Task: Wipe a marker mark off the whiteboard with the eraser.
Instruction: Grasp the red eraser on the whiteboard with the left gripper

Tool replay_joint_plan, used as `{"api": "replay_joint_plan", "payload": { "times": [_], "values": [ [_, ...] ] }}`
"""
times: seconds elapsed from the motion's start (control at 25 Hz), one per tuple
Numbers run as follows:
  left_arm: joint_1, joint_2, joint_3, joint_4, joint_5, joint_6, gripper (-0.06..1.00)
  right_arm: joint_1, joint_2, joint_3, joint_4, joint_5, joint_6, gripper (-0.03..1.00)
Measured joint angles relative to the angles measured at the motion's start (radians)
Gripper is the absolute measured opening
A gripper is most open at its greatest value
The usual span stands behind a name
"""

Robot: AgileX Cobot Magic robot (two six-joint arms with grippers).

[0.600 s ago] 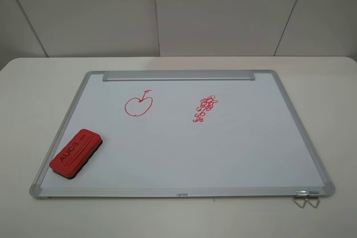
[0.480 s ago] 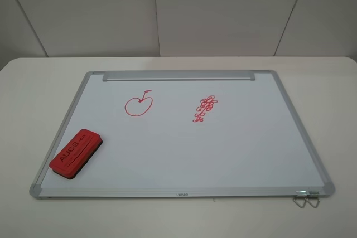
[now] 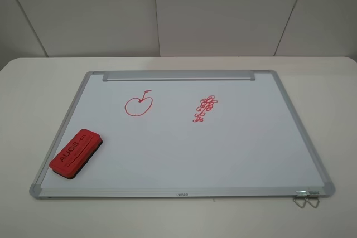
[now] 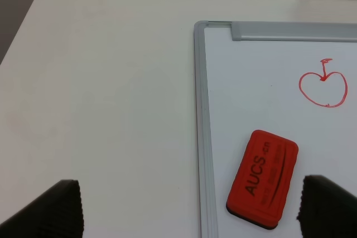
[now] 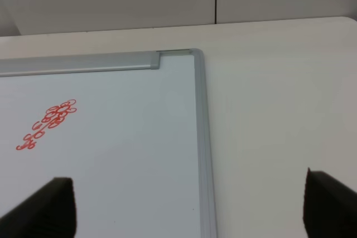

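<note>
Small red apple outline (image 3: pixel 138 105) with a short stem: unwiped, on the far left part of the large white, silver-framed whiteboard (image 3: pixel 234 149). Small red block eraser (image 3: pixel 76 154) lettered "AUCS": flat at the board's near left corner, well apart from the apple. Red cluster of tiny loops (image 3: pixel 205 108): right of the apple. Left gripper (image 4: pixel 192 210): fingers spread wide, empty. Right gripper (image 5: pixel 189 207): same, wide apart, empty. Board lies on the white table (image 3: pixel 33 98).

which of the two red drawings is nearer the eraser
The apple outline with a stem; the cluster of tiny loops lies farther right, away from the eraser.
</note>
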Motion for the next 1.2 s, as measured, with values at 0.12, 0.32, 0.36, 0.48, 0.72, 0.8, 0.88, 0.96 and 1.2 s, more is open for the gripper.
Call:
{"api": "replay_joint_plan", "payload": {
  "times": [0.12,0.32,0.36,0.48,0.72,0.8,0.88,0.96,1.2],
  "values": [
    [0.000,0.000,0.000,0.000,0.000,0.000,0.77,0.000,0.000,0.000,0.000,0.000,0.000,0.72],
    [0.000,0.000,0.000,0.000,0.000,0.000,0.77,0.000,0.000,0.000,0.000,0.000,0.000,0.72],
    [0.000,0.000,0.000,0.000,0.000,0.000,0.77,0.000,0.000,0.000,0.000,0.000,0.000,0.72],
    [0.000,0.000,0.000,0.000,0.000,0.000,0.77,0.000,0.000,0.000,0.000,0.000,0.000,0.72],
    [0.000,0.000,0.000,0.000,0.000,0.000,0.77,0.000,0.000,0.000,0.000,0.000,0.000,0.72],
    [0.000,0.000,0.000,0.000,0.000,0.002,0.77,0.000,0.000,0.000,0.000,0.000,0.000,0.72],
    [0.000,0.032,-0.003,0.000,-0.001,0.012,0.77,0.000,0.000,0.000,0.000,0.000,0.000,0.72],
    [0.000,0.108,-0.006,-0.024,-0.001,0.034,0.77,0.000,0.000,0.000,0.000,0.000,0.000,0.72],
    [0.000,0.483,-0.024,-0.056,-0.029,0.150,0.77,0.000,0.000,0.000,0.000,0.000,0.000,0.72]
  ]
}}
